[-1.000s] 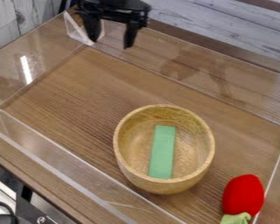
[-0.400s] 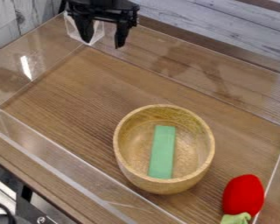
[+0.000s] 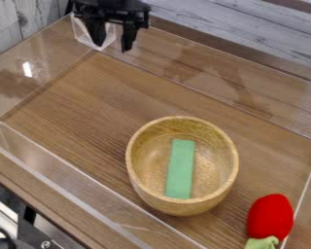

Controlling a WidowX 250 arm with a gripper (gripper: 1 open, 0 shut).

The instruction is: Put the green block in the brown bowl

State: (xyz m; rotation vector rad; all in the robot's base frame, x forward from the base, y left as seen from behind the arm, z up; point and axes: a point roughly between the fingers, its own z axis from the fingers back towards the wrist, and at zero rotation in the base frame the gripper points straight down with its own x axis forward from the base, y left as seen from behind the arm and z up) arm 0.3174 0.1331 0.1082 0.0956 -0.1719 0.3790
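The green block (image 3: 182, 167) lies flat inside the brown bowl (image 3: 144, 139), a round wooden bowl at the front middle of the table. My gripper (image 3: 114, 42) hangs far from it at the back left, pointing down near the rear wall. Its two dark fingers (image 3: 98, 35) stand apart with nothing between them. Nothing touches the block or the bowl.
A red rounded object with a green base (image 3: 268, 218) stands at the front right, beside the bowl. Clear plastic walls (image 3: 42, 68) fence the wooden tabletop on the left, front and right. A pale plank wall runs along the back.
My gripper has shifted a little to the left along the back of the table, and its fingers look slightly closer together. The block and the bowl have stayed put.
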